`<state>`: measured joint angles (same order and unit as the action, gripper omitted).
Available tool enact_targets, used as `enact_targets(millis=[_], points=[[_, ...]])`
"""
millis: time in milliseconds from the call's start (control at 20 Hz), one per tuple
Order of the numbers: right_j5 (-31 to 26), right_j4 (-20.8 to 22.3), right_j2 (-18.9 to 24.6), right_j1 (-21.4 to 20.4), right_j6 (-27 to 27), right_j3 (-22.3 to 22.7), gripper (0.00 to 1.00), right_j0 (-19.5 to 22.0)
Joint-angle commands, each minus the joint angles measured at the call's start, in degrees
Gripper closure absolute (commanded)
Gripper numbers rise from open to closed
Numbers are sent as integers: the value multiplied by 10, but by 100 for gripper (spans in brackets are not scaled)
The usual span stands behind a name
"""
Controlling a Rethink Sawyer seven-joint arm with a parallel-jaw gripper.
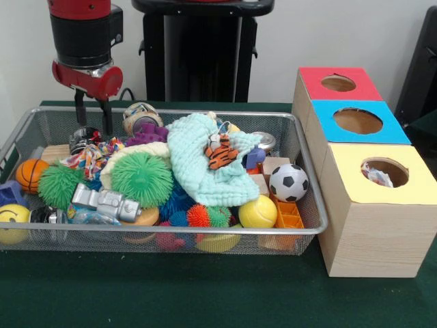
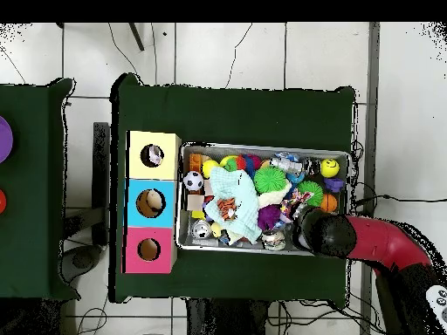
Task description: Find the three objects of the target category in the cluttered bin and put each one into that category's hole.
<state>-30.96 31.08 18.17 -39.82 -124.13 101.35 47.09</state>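
A wire mesh bin (image 1: 300, 231) is heaped with toys. Among them are a soccer ball (image 1: 288, 182), a yellow ball (image 1: 257, 212), a small basketball (image 1: 29, 174), a yellow smiley ball (image 1: 12, 222) and two green spiky balls (image 1: 141, 179). A mint cloth (image 1: 205, 171) with a tiger toy (image 1: 220, 152) on it lies over the middle. My gripper (image 1: 93, 121) hangs open over the bin's back left corner, just above a dark can and a patterned rag, with nothing between its fingers. In the overhead view the arm's wrist (image 2: 312, 232) hides the fingers.
Three wooden boxes with round holes stand in a row beside the bin: red top (image 1: 311, 76), blue top (image 1: 326, 128), yellow top (image 1: 355, 190). Something pale lies inside the yellow box's hole. A silver robot toy (image 1: 106, 202) and orange blocks (image 1: 288, 215) lie near the bin's front.
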Motion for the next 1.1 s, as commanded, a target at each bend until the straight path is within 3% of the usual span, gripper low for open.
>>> enact_targets(millis=[50, 450, 1100], points=[[-84, -20, 70, 3, 113, -30, 0, 2], [-33, 9, 71, 62, 88, -69, 0, -3], [-3, 51, 50, 83, 98, -111, 0, 1]])
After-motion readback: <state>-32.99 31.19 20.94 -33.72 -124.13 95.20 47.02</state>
